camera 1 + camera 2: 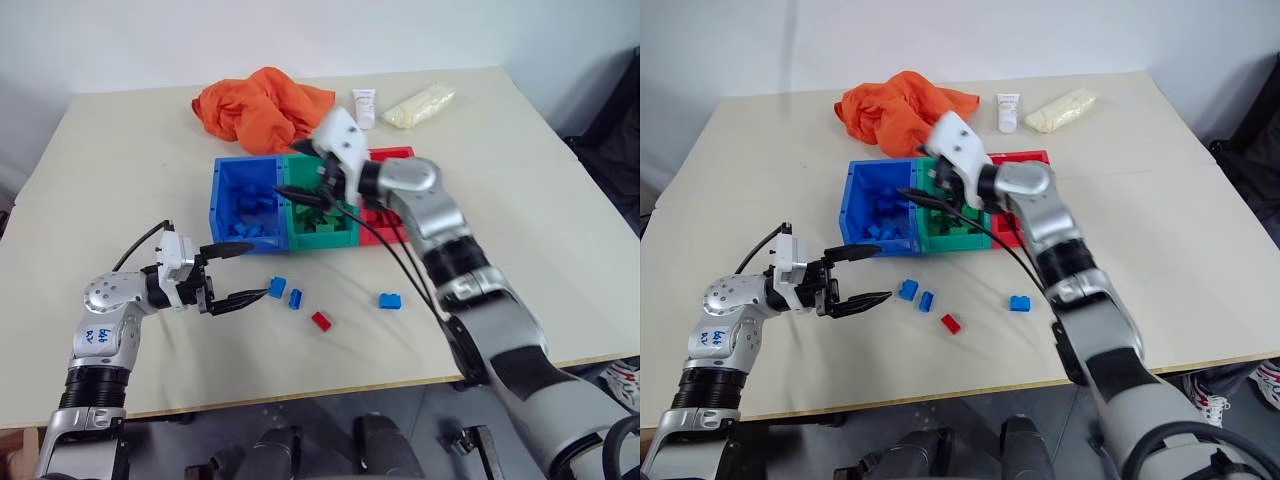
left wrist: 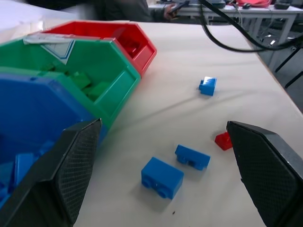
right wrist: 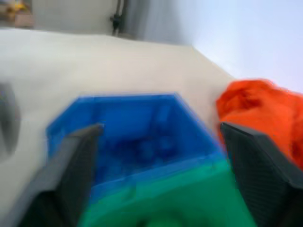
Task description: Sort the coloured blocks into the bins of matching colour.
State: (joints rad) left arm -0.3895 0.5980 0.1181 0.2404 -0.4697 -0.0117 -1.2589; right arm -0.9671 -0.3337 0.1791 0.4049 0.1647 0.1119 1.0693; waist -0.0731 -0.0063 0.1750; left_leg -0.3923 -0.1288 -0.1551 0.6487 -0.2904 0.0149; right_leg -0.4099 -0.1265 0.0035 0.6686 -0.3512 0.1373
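The right gripper (image 1: 305, 192), fingers apart, hangs over the green bin (image 1: 322, 236); the left gripper (image 1: 243, 270), also spread, faces two blue blocks (image 1: 277, 288) on open table (image 1: 120, 150) just before the bins' front edge.

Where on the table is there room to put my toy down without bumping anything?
Bare table lies right of the bins, and more at the far left beside the orange cloth. In front of the bins it is crowded: loose blocks and the left hand. The right hand hovers over the bins.
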